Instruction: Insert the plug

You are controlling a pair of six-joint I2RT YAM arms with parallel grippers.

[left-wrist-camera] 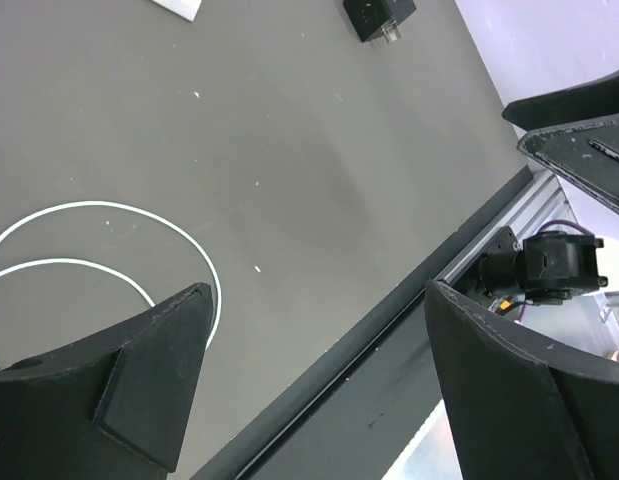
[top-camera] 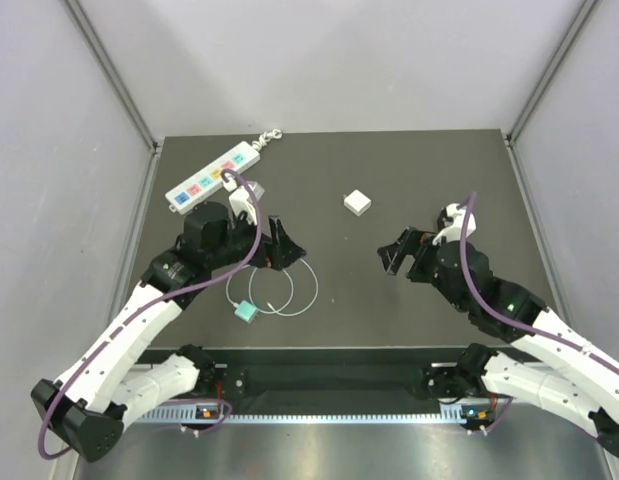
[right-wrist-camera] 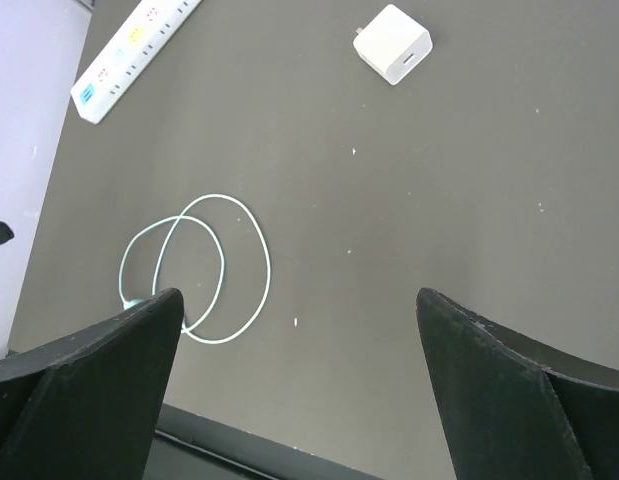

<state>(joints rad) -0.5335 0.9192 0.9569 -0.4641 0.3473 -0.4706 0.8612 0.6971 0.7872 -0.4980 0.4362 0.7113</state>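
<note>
The teal-green plug (top-camera: 247, 312) lies on the dark table near the front edge, at the end of a thin white cable (top-camera: 289, 290) coiled in loops. My left gripper (top-camera: 292, 250) hovers open and empty just behind the coil. In the left wrist view (left-wrist-camera: 319, 385) part of the cable (left-wrist-camera: 109, 210) shows, but not the plug. My right gripper (top-camera: 387, 257) is open and empty to the right of the coil. The right wrist view (right-wrist-camera: 299, 390) shows the cable (right-wrist-camera: 214, 265). The plug there is almost hidden behind the left finger.
A long white power strip (top-camera: 214, 176) with coloured sockets lies at the back left and also shows in the right wrist view (right-wrist-camera: 134, 50). A small white square block (top-camera: 357, 203) sits at the back centre and shows in the right wrist view (right-wrist-camera: 394, 43). Grey walls enclose the table.
</note>
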